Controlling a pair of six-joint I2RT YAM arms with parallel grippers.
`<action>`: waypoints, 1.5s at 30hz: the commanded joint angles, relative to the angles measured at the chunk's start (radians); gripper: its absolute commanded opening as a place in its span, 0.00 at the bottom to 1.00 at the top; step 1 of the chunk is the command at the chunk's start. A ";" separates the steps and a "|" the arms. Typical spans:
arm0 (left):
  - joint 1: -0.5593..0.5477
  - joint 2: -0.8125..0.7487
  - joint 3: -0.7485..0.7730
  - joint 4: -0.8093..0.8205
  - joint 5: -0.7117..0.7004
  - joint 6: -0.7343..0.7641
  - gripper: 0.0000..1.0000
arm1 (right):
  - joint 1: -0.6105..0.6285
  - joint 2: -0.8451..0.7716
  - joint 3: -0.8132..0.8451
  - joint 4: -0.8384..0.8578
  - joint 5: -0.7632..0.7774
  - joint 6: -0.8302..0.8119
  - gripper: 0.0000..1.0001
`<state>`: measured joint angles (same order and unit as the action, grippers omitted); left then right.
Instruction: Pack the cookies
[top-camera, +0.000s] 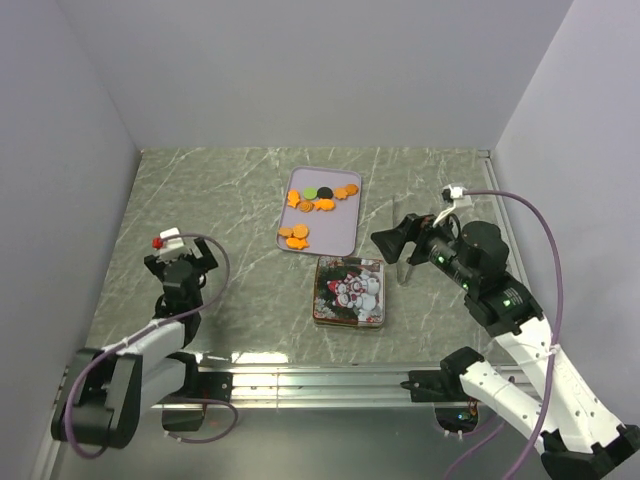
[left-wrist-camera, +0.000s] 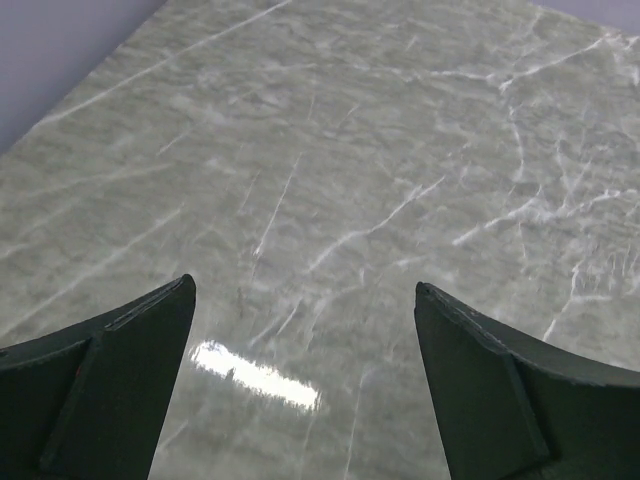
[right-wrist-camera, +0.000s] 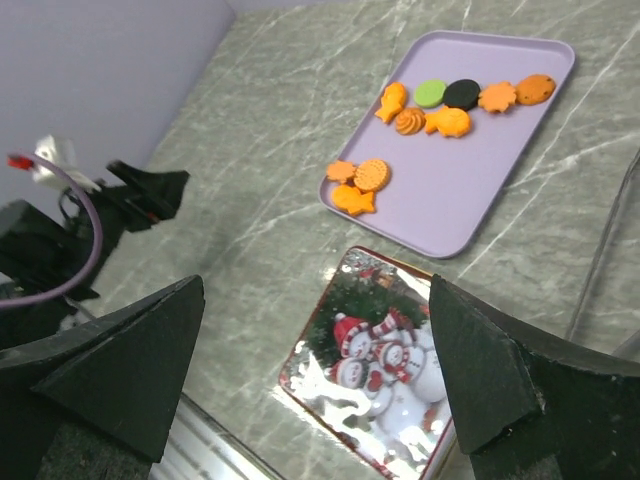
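- At the end of my right arm, the right pincer (right-wrist-camera: 318, 290) is released, its jaws spread wide with nothing between them. I hold it raised and tilted down so its wrist camera takes in the work area.
- Directly beneath that gap sits the tin (right-wrist-camera: 385, 370), square, with snowmen printed on top. Its lid looks to be still on, so I judge nothing can go inside until it comes off.
- Just beyond the tin, close to it but apart, lies the lavender tray (right-wrist-camera: 500, 170), running away from me across the surface (left-wrist-camera: 350, 150).
- The cookies (right-wrist-camera: 455, 98) are all on that tray, none in the tin that I can see. A row of orange pieces with one green and one black round lies toward the far end. A small cluster of three orange ones lies at the end nearer the tin.
- They lie flat and mostly separate, which should let me pinch one at a time, though thin pieces on a smooth tray may slide away from my fingers.
- Far over on my other side, the left pincer (left-wrist-camera: 305, 288) is likewise released and holds nothing. It hangs low over bare marbled surface, well apart from tray and tin, out of my right arm's way.
- By my judgement the packing has not begun, and opening the tin comes first.
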<state>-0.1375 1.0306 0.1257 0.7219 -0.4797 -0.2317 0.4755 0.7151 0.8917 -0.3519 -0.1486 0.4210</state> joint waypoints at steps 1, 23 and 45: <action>0.039 0.090 0.025 0.251 0.137 0.058 0.96 | 0.009 0.033 -0.037 0.105 0.007 -0.085 1.00; 0.136 0.428 0.129 0.481 0.401 0.083 0.99 | -0.228 0.191 -0.562 0.884 0.440 -0.330 1.00; 0.134 0.428 0.127 0.481 0.400 0.083 0.99 | -0.429 0.586 -0.672 1.466 0.236 -0.355 1.00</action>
<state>-0.0051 1.4681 0.2436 1.1408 -0.1009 -0.1513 0.0532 1.3029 0.1932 1.0069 0.0757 0.0620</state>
